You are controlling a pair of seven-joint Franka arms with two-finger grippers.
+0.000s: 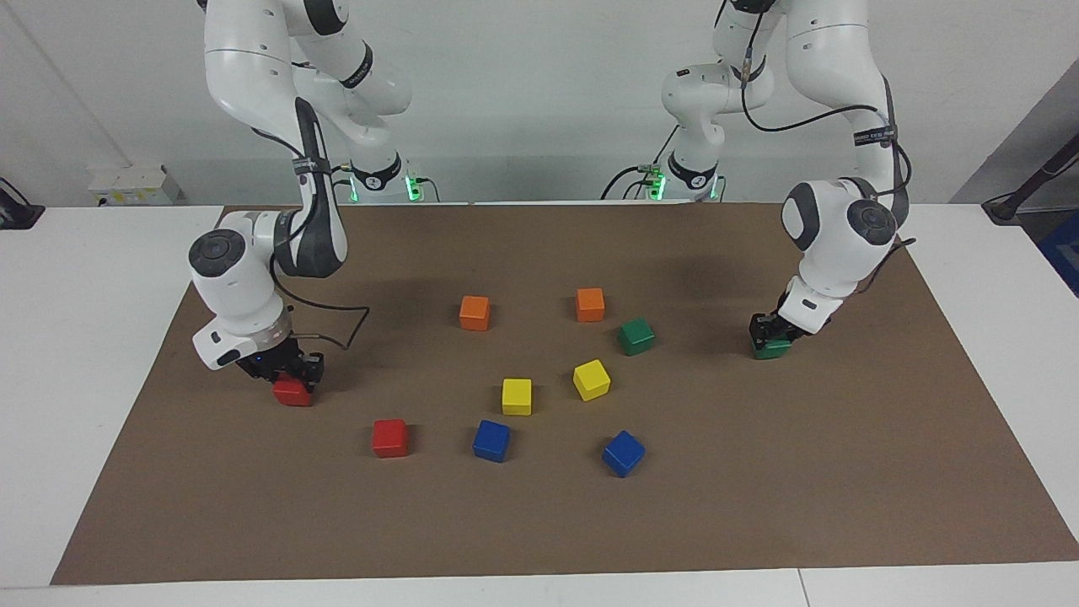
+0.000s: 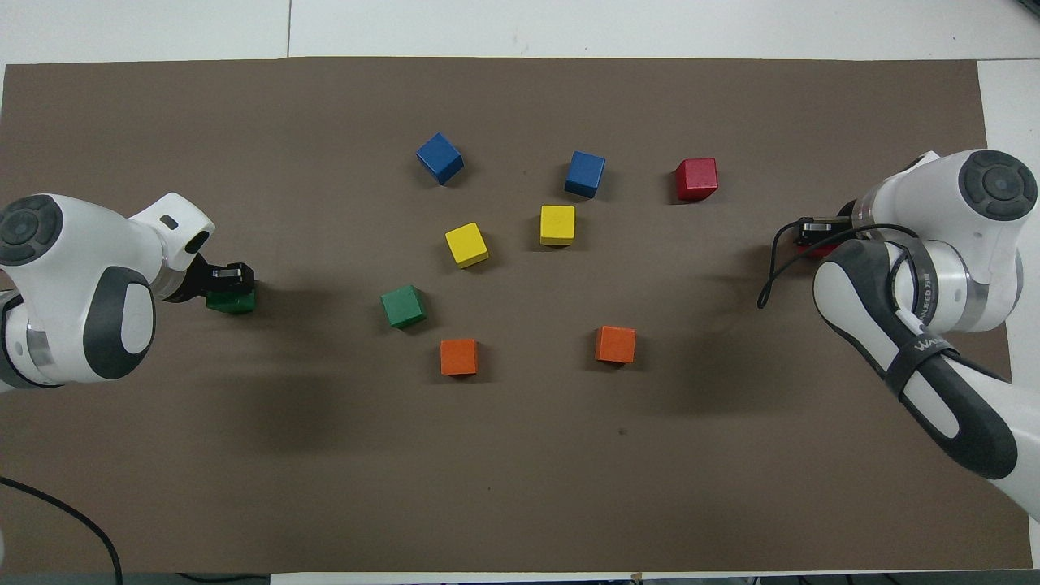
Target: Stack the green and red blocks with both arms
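Brown mat (image 1: 759,472); left gripper (image 1: 771,337) pinches green cube (image 1: 773,347); right gripper (image 1: 291,375) pinches red cube (image 1: 292,393).

The left gripper (image 1: 771,340) hangs low, wrist bent down, fingers clamped. The right gripper (image 1: 291,381) likewise points down, fingers clamped.

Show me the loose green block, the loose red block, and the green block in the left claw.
loose green block (image 1: 636,335), facing view, top face
loose red block (image 1: 390,437), facing view, top face
held green block (image 2: 230,302), overhead view, visible side
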